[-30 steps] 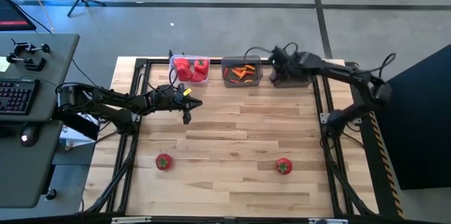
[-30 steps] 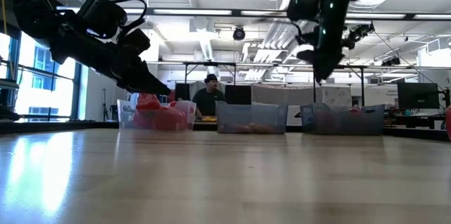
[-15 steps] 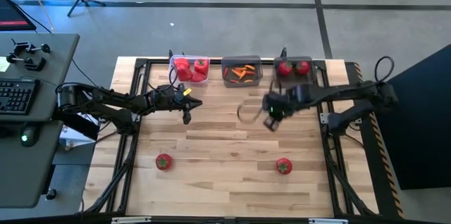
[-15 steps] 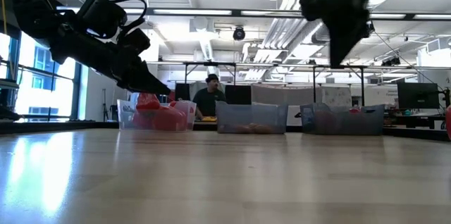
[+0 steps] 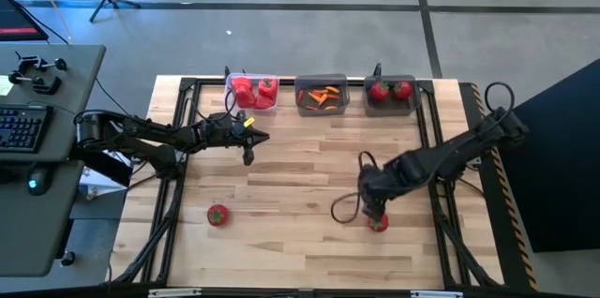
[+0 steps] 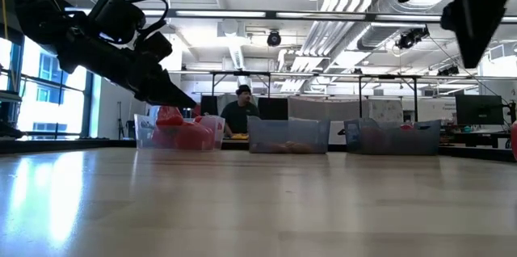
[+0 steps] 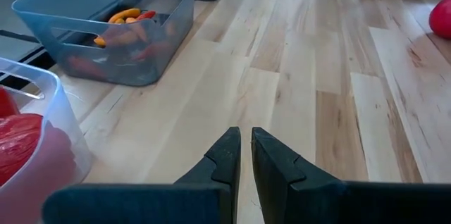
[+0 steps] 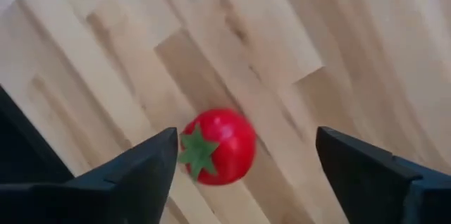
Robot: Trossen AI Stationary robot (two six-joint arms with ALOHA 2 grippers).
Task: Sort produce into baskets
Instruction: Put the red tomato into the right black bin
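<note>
High view: right gripper (image 5: 372, 210) over a loose tomato (image 5: 378, 223) on the table's near right, placed to pick it. Second tomato (image 5: 217, 215) near left. Far edge: clear basket (image 5: 253, 93) with peppers, middle grey basket (image 5: 322, 96) with small peppers, right grey basket (image 5: 391, 93) with two tomatoes, its likely destination. Left gripper (image 5: 249, 151) waits by the clear basket.

Low view: baskets in a row; left arm hangs low.

Left wrist view: fingers (image 7: 229, 157) pressed together, holding nothing.

Right wrist view: jaws spread wide, empty, straddling the tomato (image 8: 218, 146) but not yet touching it
</note>
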